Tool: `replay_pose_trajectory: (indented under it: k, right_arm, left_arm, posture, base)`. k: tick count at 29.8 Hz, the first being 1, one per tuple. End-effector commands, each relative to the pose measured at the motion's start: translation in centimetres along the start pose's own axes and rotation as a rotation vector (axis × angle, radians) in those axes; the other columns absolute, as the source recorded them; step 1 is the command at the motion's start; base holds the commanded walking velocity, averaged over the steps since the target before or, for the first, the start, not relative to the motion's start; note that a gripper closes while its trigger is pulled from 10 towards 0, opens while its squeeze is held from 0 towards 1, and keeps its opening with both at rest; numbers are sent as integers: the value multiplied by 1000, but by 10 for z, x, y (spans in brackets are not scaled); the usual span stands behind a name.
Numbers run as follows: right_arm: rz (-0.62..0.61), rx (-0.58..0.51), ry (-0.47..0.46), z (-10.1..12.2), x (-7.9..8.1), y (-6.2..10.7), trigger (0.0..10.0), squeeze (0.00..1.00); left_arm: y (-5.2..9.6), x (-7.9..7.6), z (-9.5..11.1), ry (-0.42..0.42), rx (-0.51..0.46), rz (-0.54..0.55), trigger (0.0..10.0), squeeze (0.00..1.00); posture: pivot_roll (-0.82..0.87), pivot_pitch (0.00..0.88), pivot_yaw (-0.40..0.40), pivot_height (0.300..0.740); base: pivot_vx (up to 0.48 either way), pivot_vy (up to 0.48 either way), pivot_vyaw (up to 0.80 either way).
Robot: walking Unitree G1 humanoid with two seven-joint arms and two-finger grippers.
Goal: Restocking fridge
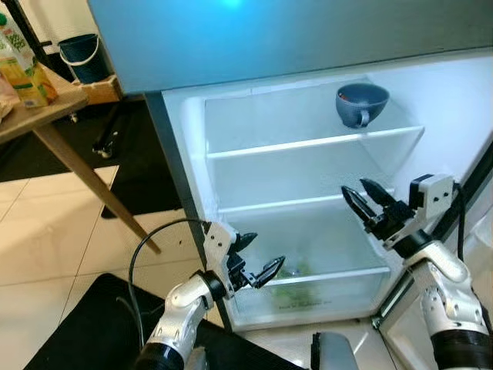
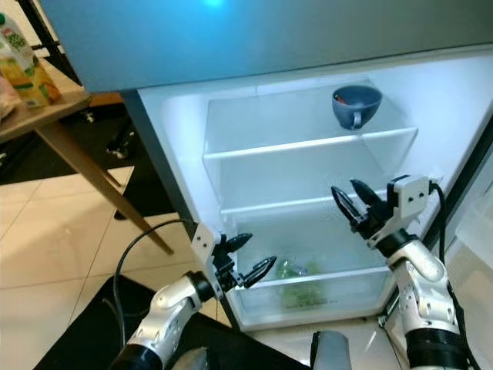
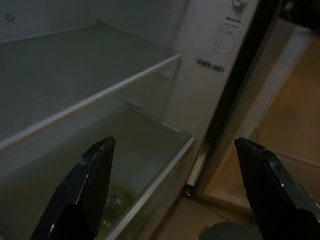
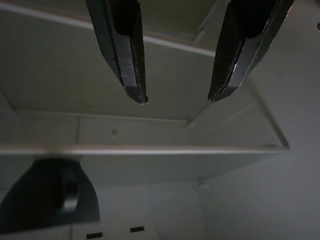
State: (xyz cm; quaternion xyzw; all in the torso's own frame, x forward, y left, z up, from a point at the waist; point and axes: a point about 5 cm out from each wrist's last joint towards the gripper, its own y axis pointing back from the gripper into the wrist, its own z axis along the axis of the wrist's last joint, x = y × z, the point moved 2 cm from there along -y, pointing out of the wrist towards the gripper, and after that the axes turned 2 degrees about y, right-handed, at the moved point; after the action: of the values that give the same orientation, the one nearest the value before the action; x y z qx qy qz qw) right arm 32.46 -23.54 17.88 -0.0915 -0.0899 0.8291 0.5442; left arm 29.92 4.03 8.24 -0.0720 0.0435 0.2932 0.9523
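The fridge (image 1: 192, 139) stands open before me, with white glass shelves (image 1: 308, 143). A blue cup (image 1: 360, 103) with a handle sits on the top shelf at the right; it also appears as a dark cup (image 4: 50, 195) in the right wrist view. Green vegetables (image 1: 296, 276) lie in the clear bottom drawer (image 1: 323, 289). My left gripper (image 1: 260, 258) is open and empty at the drawer's left front corner. My right gripper (image 1: 358, 194) is open and empty, level with the middle shelf's front edge at the right.
A wooden table (image 1: 46, 116) stands at the left with a juice carton (image 1: 21, 65) on it. A blue bucket (image 1: 81, 55) sits behind it. A black mat (image 1: 85, 324) lies on the tiled floor under me. The fridge door (image 3: 280, 125) stands open at the right.
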Motion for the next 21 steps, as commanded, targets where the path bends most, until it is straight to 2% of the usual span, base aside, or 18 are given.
replay_pose_trajectory:
  k: [1, 8, 21]
  right_arm:
    - [5, 7, -12, 0, 3, 0, 10000, 0]
    - [-7, 2, -15, 2, 2, 2, 10000, 0]
    - [-16, 15, -42, -4, 4, 6, 10000, 0]
  left_arm:
    - [-1, 1, -1, -8, -3, -4, 10000, 0]
    - [-1, 0, -3, -9, 1, -14, 10000, 0]
    - [0, -6, -13, -9, 37, -57, 10000, 0]
  posture:
    - [-132, 37, 89, 624]
    - [-139, 39, 93, 624]
    - [-135, 39, 96, 684]
  base:
    - [0, 0, 0]
    - [0, 0, 0]
    - [0, 0, 0]
